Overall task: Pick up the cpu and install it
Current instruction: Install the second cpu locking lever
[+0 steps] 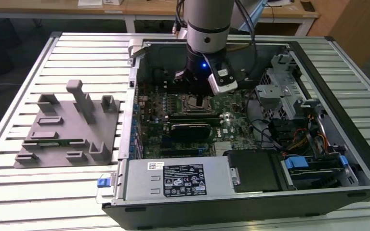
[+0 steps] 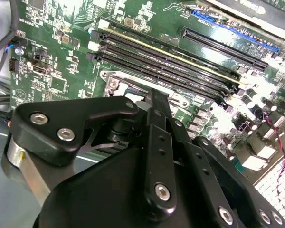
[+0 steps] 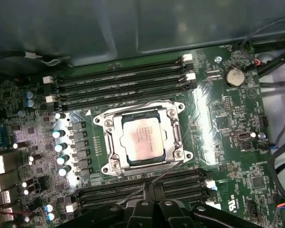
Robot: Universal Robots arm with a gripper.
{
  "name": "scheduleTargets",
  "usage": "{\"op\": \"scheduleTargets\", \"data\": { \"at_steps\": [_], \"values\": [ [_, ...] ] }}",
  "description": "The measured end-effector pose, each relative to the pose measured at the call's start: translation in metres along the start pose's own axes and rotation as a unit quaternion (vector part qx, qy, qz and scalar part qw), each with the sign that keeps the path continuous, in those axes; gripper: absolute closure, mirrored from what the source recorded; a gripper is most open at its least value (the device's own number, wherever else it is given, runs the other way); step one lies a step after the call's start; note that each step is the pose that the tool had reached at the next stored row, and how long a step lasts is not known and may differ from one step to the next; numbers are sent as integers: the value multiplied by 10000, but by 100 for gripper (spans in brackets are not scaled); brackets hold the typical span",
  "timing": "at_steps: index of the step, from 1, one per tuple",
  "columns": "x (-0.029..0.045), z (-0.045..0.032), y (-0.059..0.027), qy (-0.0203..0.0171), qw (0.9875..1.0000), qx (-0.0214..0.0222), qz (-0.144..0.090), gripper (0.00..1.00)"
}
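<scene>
The cpu [image 3: 142, 138], a flat square chip with a shiny silver top, lies flat inside the metal-framed socket [image 3: 174, 129] on the green motherboard [image 3: 228, 123]. My gripper [image 3: 149, 189] hovers just off the socket's edge, above the board, with its fingers together and nothing between them. A thin wire lever [image 3: 166, 172] runs from the socket toward the fingertips. In the exterior view the gripper [image 1: 201, 98] hangs down into the open computer case [image 1: 355, 159], right over the socket area. The second wrist view shows the gripper's black linkage [image 2: 156, 142] above the memory slots.
Rows of black memory slots [image 3: 118, 85] flank the socket on two sides. A power supply [image 1: 172, 180], drive cage [image 1: 281, 96] and cable bundles [image 1: 300, 137] crowd the case. A grey moulded fixture [image 1: 63, 130] sits on the slatted table at the exterior view's left.
</scene>
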State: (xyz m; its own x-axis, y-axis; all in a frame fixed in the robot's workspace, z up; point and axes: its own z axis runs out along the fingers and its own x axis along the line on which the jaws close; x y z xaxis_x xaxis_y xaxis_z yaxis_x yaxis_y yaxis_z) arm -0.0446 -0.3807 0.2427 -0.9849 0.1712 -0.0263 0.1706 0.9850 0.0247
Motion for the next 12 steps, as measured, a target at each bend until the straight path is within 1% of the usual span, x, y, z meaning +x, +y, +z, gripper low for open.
{"op": "scheduleTargets", "data": {
  "at_steps": [5, 8, 12],
  "values": [
    [16, 30, -3, 7, 9996, -8, -284, 89],
    [24, 50, -5, 12, 9989, -13, -470, 89],
    [36, 79, -8, 17, 9975, -19, -704, 89]
  ]
}}
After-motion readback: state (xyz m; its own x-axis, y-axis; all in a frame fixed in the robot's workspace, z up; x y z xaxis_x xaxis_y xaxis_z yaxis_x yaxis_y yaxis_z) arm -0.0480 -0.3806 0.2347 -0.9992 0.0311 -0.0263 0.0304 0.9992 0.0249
